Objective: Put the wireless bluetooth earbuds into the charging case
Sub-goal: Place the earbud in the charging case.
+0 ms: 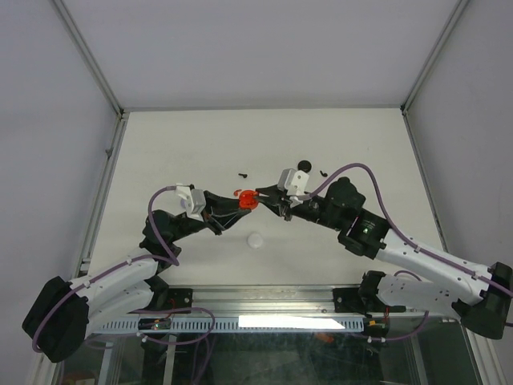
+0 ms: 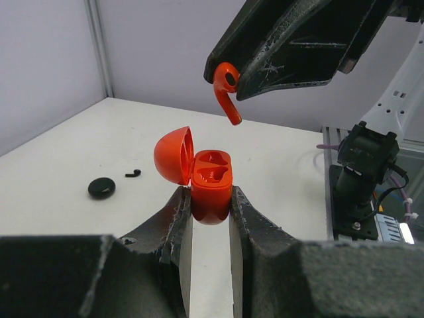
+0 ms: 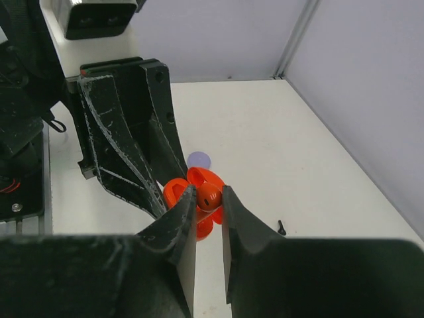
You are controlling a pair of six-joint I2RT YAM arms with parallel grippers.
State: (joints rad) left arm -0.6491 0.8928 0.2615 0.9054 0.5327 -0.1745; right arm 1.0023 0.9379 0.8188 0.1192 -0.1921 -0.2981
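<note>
From above, the left pincer and the right pincer met over the worktop at a red charging case. The left wrist view showed the left pincer pinching the case upright, lid tipped open, with the red earbud hanging stem-down just above it. The right wrist view showed the right pincer pinching that earbud, directly over the case.

Bright orange-red all over the charging case, glossy on the shell and in the wells, and the red earbud matches it, with one dark spot on its head. The left gripper and right gripper are matt black, scuffed pale grey along the edges. The table is off-white, carrying a black round case, a black earbud and a pale lavender disc.
</note>
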